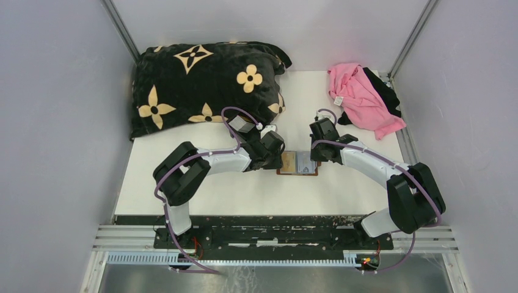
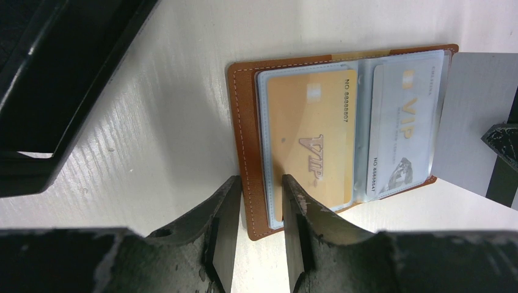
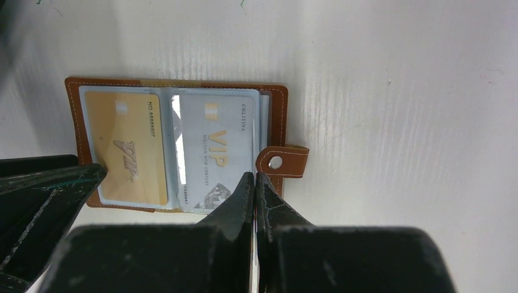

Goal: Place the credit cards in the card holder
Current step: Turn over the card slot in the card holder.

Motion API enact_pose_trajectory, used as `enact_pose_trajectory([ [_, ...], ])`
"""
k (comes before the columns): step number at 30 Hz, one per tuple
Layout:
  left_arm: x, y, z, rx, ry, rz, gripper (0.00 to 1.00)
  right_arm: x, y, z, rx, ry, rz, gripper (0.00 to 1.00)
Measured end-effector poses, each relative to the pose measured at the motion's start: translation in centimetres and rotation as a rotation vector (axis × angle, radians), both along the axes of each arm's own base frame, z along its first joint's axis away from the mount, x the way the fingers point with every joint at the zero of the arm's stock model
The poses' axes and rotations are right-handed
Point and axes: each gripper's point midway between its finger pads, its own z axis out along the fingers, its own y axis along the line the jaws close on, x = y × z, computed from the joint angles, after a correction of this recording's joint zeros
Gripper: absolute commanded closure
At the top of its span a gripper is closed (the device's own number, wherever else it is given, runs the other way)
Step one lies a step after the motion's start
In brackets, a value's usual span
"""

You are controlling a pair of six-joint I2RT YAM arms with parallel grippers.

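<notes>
A white table (image 1: 244,195) stands in a grey-walled cell, with a flowered black blanket (image 1: 201,85) far left and a pink cloth (image 1: 360,97) far right. The brown card holder (image 2: 247,140) lies open at centre, long axis left to right, with the orange card (image 2: 311,134) and grey-blue card (image 2: 403,122) sleeved inside. The left gripper (image 2: 261,183), fingers parted, straddles its left edge. The right gripper (image 3: 255,183), pinched together, meets the right half beside the snap tab (image 3: 282,162), possibly nipping a sleeve. The right arm is nearer the tab for folding.
</notes>
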Motion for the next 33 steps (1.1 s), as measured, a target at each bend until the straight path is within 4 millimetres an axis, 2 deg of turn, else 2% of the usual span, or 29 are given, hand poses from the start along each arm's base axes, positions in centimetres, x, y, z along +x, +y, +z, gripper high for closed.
enact_pose_trajectory([
  [33, 0.10, -0.29, -0.06, -0.001, 0.000, -0.003, 0.60, 0.08, -0.46, -0.37, -0.018, 0.007, -0.009, 0.99],
])
